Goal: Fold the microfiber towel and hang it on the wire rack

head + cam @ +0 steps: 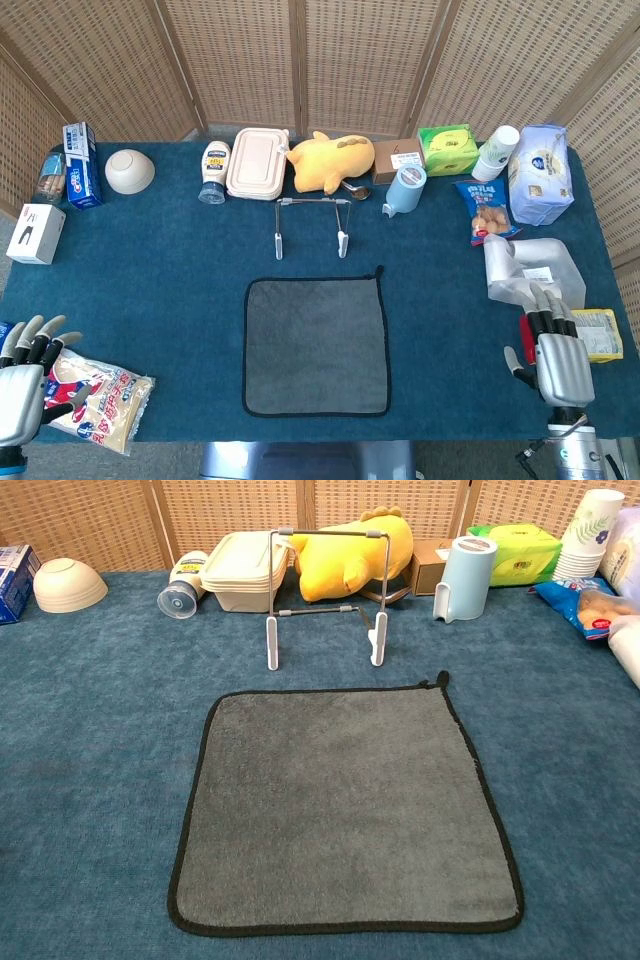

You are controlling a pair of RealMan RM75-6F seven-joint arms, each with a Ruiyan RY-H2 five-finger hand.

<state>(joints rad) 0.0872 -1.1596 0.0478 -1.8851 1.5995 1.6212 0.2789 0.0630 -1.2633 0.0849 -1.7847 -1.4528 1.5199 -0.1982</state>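
Grey microfiber towel [316, 346] is lying flat and fully unfolded on the blue table cloth [160, 270] in the head view, and we are seeing it just in front of the wire rack [311, 222]. Our left hand [25, 375] is resting at the near left corner with fingers spread and holding nothing, right beside a snack packet [100, 398]. Our right hand [555, 355] is waiting at the near right, fingers extended side by side and also empty, beside a crumpled plastic bag [530, 268]. Both hands are sitting well apart from the towel, so we are judging that folding has not begun.

Moving to the chest view, neither hand is showing. The towel [345, 810] is spreading wide with its hanging loop [441, 679] pointing toward the rack [325, 595], which is standing on thin feet just before the yellow plush toy [350, 550] and a lidded container [245, 570]. We are expecting trouble here: plush pile may be slipping from the fingers on the lift, a thick fold may be pushing the light rack over, and reaching past it risks knocking the pale blue jug [466, 575].
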